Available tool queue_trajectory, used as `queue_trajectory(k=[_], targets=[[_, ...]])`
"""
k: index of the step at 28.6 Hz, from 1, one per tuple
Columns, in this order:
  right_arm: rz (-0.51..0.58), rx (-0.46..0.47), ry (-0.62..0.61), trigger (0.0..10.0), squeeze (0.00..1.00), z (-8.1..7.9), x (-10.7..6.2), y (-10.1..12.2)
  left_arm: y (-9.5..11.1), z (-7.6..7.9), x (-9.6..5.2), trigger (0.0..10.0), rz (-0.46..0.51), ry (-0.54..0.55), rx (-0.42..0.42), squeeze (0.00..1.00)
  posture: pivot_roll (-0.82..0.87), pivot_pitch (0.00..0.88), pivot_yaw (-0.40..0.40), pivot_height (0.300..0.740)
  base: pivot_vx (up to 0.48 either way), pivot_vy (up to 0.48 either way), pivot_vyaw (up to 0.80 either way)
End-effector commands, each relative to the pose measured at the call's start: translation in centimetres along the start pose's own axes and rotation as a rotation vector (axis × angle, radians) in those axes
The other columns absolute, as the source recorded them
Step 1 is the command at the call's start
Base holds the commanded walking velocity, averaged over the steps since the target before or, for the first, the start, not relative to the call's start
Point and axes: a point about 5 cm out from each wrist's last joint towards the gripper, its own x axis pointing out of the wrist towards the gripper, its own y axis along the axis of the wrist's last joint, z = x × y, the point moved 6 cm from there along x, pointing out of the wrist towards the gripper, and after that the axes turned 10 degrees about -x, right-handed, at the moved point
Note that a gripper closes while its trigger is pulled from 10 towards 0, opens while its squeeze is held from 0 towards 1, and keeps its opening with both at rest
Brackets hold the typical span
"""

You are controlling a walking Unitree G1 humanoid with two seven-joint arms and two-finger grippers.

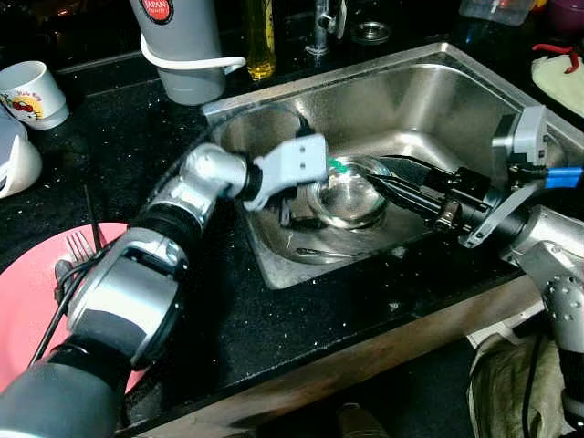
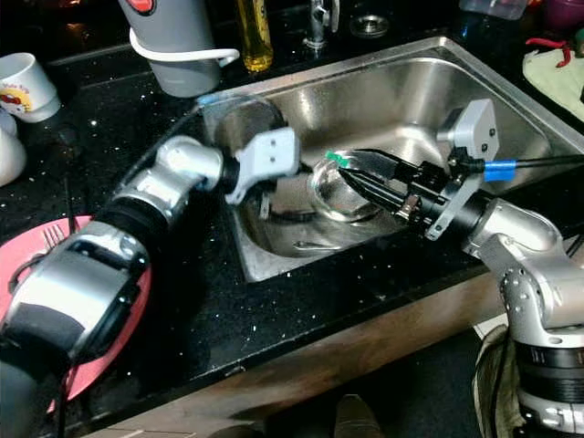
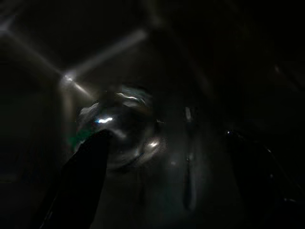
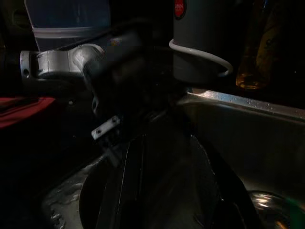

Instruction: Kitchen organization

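Note:
A shiny steel bowl [image 1: 351, 196] lies in the steel sink [image 1: 438, 100]. My left arm reaches into the sink, and the left gripper [image 1: 290, 217] hangs low just left of the bowl. In the dark left wrist view its fingers [image 3: 81, 181] stand wide apart, open, with the bowl [image 3: 124, 124] ahead of them. From the right, my right gripper [image 2: 342, 169] stretches over the bowl with its long fingers apart and nothing clearly held. A small green bit [image 1: 338, 166] shows at the upper fingertip by the bowl's far rim. A spoon [image 1: 315, 251] lies on the sink floor.
On the black counter a pink plate [image 1: 27, 301] with a fork [image 1: 80, 245] sits at the near left. A grey jug [image 1: 182, 46], an oil bottle [image 1: 260, 36] and the tap [image 1: 319, 27] stand behind the sink. A white mug [image 1: 32, 91] is far left.

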Motion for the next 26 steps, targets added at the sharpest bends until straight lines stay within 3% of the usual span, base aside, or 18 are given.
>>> queue_trajectory(k=[1, 8, 11, 12, 13, 15, 18, 19, 20, 26], targets=[[0.036, 0.005, -0.018, 10.0, 0.00, 0.4, 0.0, 0.4, 1.8, -1.1, -1.1, 10.0, 0.065, 0.034, 0.010, 0.00, -0.05, 0.157, 0.066, 0.740, 0.000, 0.000, 0.00], [0.065, 0.016, -0.044, 10.0, 0.00, 1.0, 0.2, 0.6, 4.2, -2.5, -3.1, 10.0, 0.157, 0.116, 0.045, 0.00, -0.04, 0.150, 0.061, 0.740, 0.000, 0.000, 0.00], [0.091, 0.032, -0.039, 10.0, 0.00, 1.0, 0.4, 0.7, 6.0, -3.7, -5.5, 10.0, 0.246, 0.233, 0.062, 0.00, -0.03, 0.145, 0.058, 0.740, 0.000, 0.000, 0.00], [0.091, 0.032, -0.039, 10.0, 0.00, 1.0, 0.4, 0.7, 6.0, -3.7, -5.5, 10.0, 0.246, 0.233, 0.062, 0.00, -0.03, 0.145, 0.058, 0.740, 0.000, 0.000, 0.00], [0.108, 0.041, -0.040, 10.0, 0.00, 1.0, 0.6, 0.9, 6.9, -4.1, -7.0, 10.0, 0.303, 0.304, 0.061, 0.00, -0.03, 0.146, 0.060, 0.740, 0.000, 0.000, 0.00], [0.108, 0.041, -0.040, 10.0, 0.00, 1.0, 0.6, 0.9, 6.9, -4.1, -7.0, 10.0, 0.303, 0.304, 0.061, 0.00, -0.03, 0.146, 0.060, 0.740, 0.000, 0.000, 0.00], [0.129, 0.042, -0.049, 10.0, 0.00, 1.1, 0.9, 1.0, 7.4, -4.2, -8.3, 10.0, 0.360, 0.379, 0.043, 0.00, -0.03, 0.140, 0.056, 0.740, 0.000, 0.000, 0.00], [0.152, 0.042, -0.066, 10.0, 0.00, 1.2, 1.5, 1.0, 7.6, -4.2, -9.8, 10.0, 0.414, 0.501, 0.028, 0.00, -0.02, 0.137, 0.055, 0.740, 0.000, 0.000, 0.00], [0.156, 0.043, -0.070, 10.0, 0.00, 1.2, 1.8, 0.9, 7.4, -4.0, -10.3, 10.0, 0.422, 0.547, 0.018, 0.00, -0.02, 0.136, 0.054, 0.740, 0.000, 0.000, 0.00], [0.178, 0.064, -0.076, 10.0, 0.00, 1.4, 2.5, 0.8, 6.4, -2.8, -11.0, 10.0, 0.431, 0.696, -0.053, 0.00, -0.01, 0.131, 0.045, 0.740, 0.000, 0.000, 0.00]])
